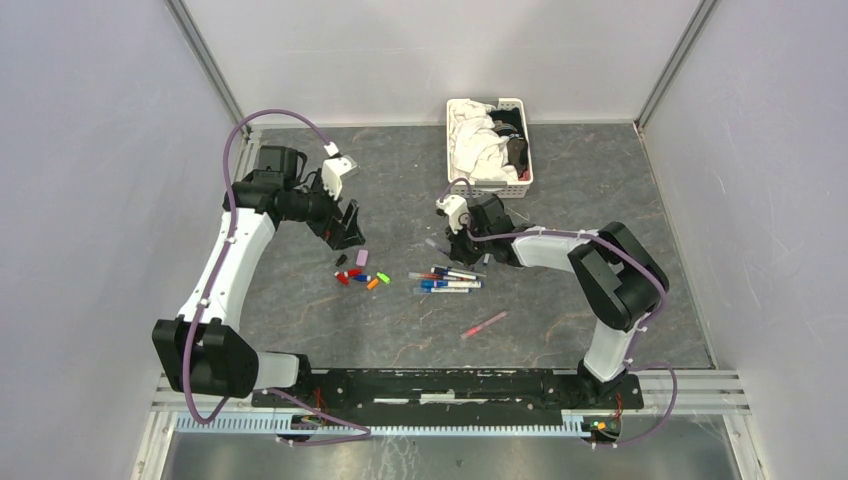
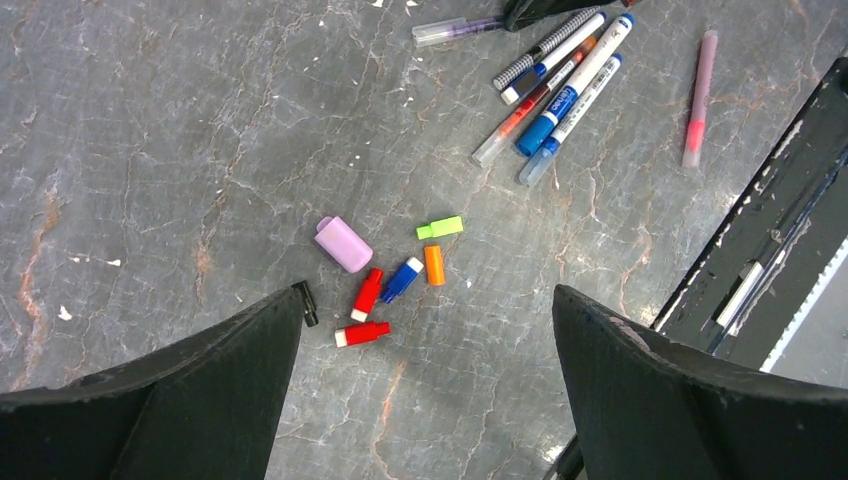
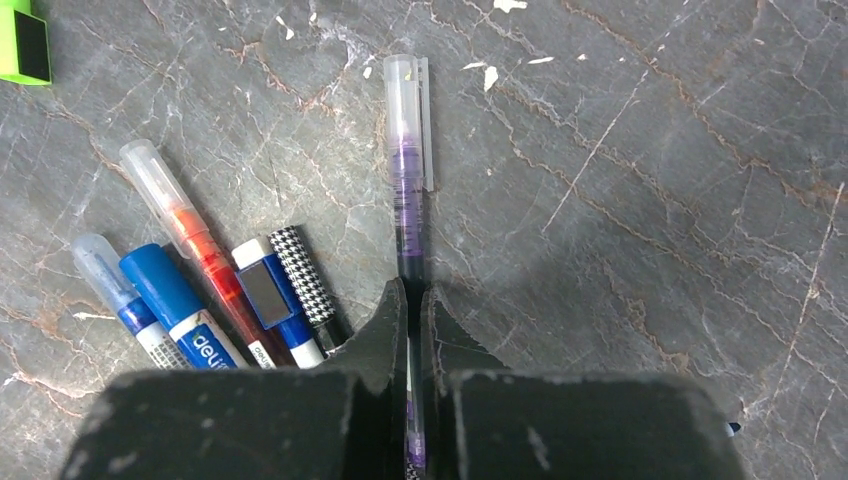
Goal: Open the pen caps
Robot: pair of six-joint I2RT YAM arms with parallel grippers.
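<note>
Pinching slim purple pen [image 3: 407, 210], clear clipped cap [image 3: 405, 90]: right hand [image 3: 412, 297].

White slatted basket [image 1: 489, 186] w/ cloths [image 1: 475, 140] at back, grey marbled table [image 1: 620, 180], pale walls [image 1: 100, 150]

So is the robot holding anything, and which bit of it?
The right tool pinches the purple pen by its barrel, at the end away from its clear cap. The left tool is open, holding nothing.
</note>
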